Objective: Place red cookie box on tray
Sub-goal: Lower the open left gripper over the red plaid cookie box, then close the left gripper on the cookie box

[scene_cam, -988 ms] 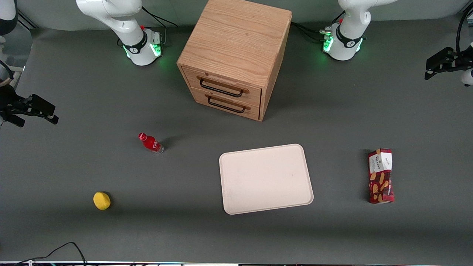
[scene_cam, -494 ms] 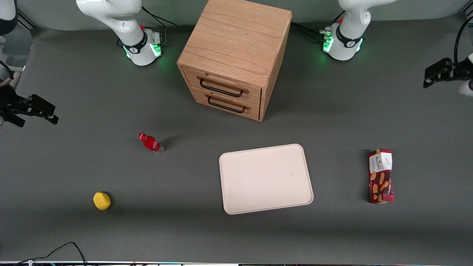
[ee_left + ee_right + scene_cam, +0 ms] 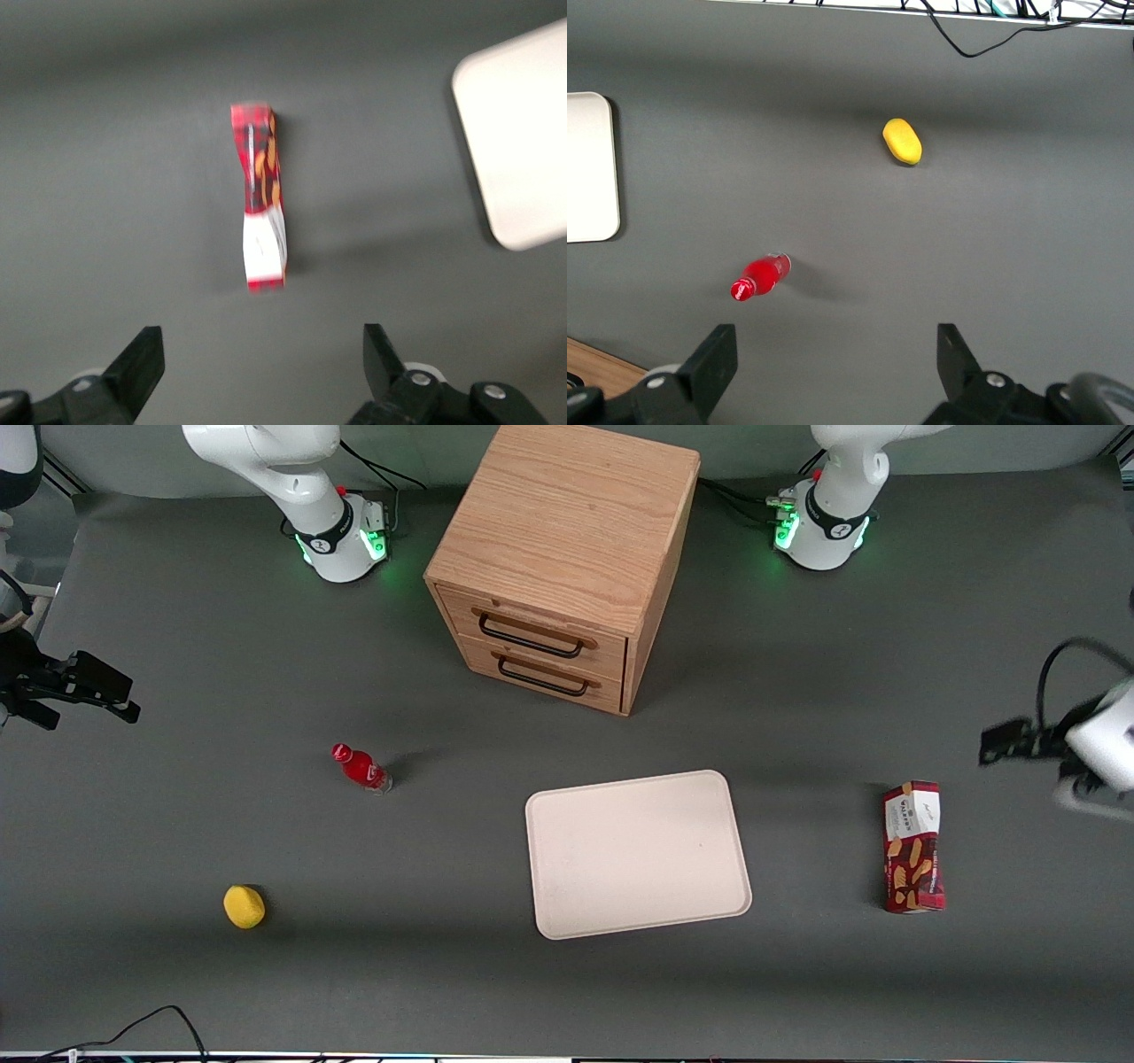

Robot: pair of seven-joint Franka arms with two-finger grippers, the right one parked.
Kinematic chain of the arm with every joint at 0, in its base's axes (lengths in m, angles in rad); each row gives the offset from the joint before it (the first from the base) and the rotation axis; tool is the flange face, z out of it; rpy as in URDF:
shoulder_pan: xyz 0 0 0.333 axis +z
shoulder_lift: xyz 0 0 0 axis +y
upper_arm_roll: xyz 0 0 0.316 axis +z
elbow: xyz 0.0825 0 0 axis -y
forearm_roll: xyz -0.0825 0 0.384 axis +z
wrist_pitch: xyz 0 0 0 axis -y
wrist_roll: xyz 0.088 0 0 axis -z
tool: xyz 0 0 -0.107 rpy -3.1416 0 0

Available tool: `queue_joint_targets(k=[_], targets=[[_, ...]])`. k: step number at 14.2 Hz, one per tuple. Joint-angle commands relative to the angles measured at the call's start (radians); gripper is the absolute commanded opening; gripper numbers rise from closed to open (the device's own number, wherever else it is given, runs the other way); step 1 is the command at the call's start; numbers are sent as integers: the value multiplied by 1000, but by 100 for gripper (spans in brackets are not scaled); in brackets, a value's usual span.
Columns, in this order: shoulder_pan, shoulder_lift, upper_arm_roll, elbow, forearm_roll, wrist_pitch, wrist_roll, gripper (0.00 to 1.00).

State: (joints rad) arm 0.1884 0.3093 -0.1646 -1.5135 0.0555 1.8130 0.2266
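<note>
Two black fingers (image 3: 142, 359) of the gripper (image 3: 257, 372) are standing wide apart, holding nothing, hovering above the table. It should be centring over the red cookie box (image 3: 260, 209) and spanning its narrow width. That box is lying flat beneath it, well apart from the tray (image 3: 636, 854).
</note>
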Motion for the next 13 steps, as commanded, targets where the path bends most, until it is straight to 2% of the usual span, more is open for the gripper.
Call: queue_joint_targets(k=[1, 4, 7, 11, 12, 13], targets=[[-1, 134, 0, 35, 13, 125, -50, 100], [-1, 255, 5, 29, 84, 277, -90, 100], [-3, 338, 25, 21, 110, 376, -119, 100], [-4, 410, 25, -42, 110, 521, -128, 100], [-4, 418, 25, -57, 110, 551, -157, 84], [-9, 419, 25, -56, 110, 540, -179, 51]])
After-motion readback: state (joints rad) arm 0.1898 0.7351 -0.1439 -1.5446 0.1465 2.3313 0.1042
